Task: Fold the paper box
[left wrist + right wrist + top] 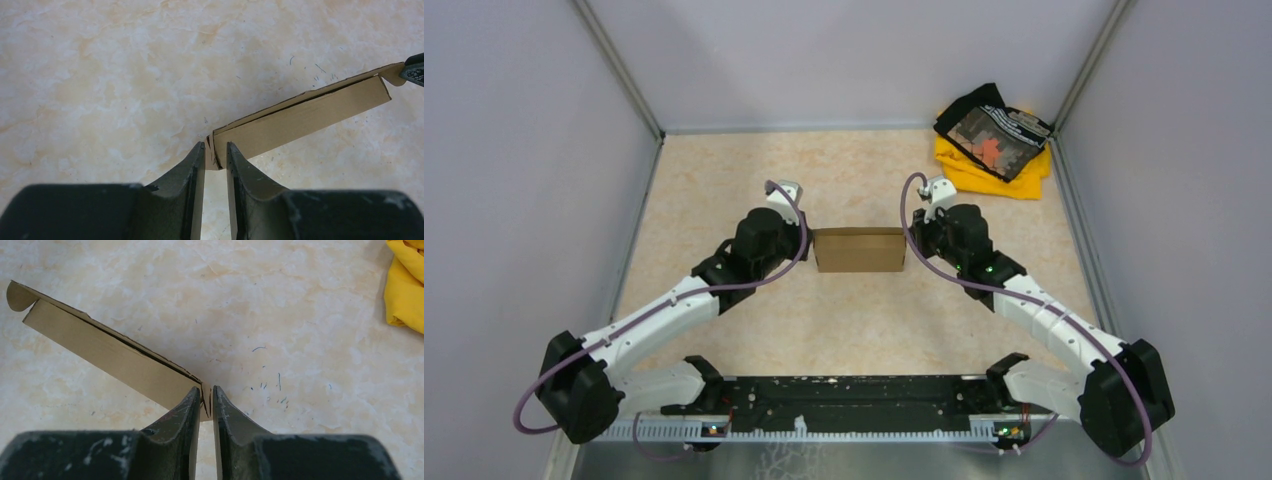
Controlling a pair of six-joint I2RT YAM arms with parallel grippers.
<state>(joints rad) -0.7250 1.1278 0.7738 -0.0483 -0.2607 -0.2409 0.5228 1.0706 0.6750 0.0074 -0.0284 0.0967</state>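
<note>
While the left end effector (216, 150) and right end effector (207, 394) are each at an end, the paper box (859, 250) spans lengthwise between them, equally near both.

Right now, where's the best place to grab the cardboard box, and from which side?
Take the paper box by the thin flaps sticking out at its short ends, coming from left and right. Its body looks too wide for narrow jaws; the flaps slip between them.
</note>
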